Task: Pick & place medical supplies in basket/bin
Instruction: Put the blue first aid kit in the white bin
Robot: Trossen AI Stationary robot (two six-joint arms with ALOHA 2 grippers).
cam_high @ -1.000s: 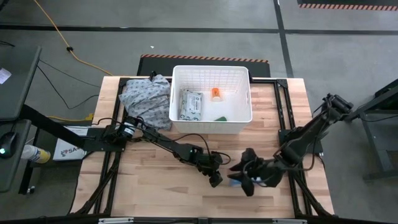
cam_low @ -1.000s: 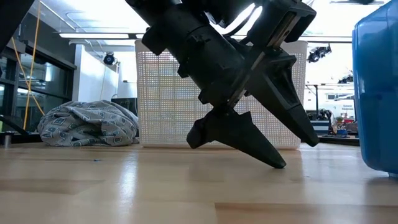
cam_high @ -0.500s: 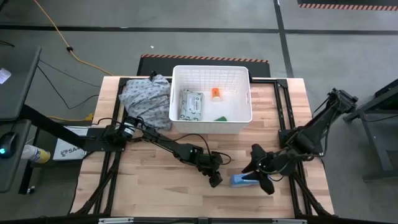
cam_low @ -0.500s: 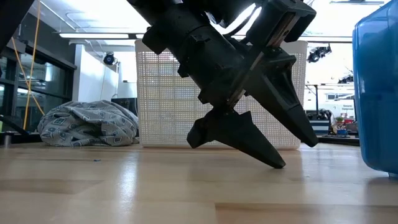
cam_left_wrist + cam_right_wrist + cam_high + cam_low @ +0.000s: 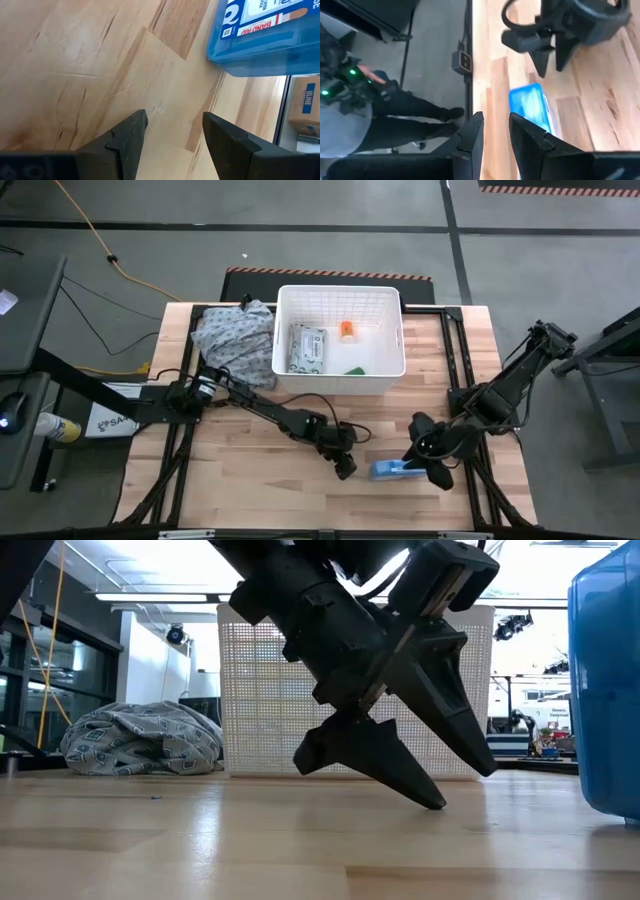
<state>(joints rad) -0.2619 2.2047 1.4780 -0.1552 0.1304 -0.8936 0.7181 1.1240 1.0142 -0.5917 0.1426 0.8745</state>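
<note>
Basket [image 5: 392, 330]: it sat at the far middle of the table [image 5: 250, 480], well apart from both of my grippers.
Already in the basket: a flat wipes pack [image 5: 307, 347], an orange bottle [image 5: 346, 331] and a green tube [image 5: 354, 370].
Left to do: the blue box [image 5: 388, 470] lay on the table near its front edge, so by my judgement one item at least remained. No white tube could be made out.
My right gripper [image 5: 428, 465]: it was raised above the box's right end, fingers narrowly parted. The right wrist view showed the box [image 5: 529, 108] ahead of the fingertips, not between them, so I had no hold on it.
My left gripper [image 5: 345, 469]: it was just beside the box's left end, fingers apart, gripping nothing.
Cloth heap [image 5: 235, 340]: it touched the basket's left wall.
Open room: bare wood lay between box and basket.
Edges: the near basket wall had to be cleared on the way in, and the front table edge was close.
</note>
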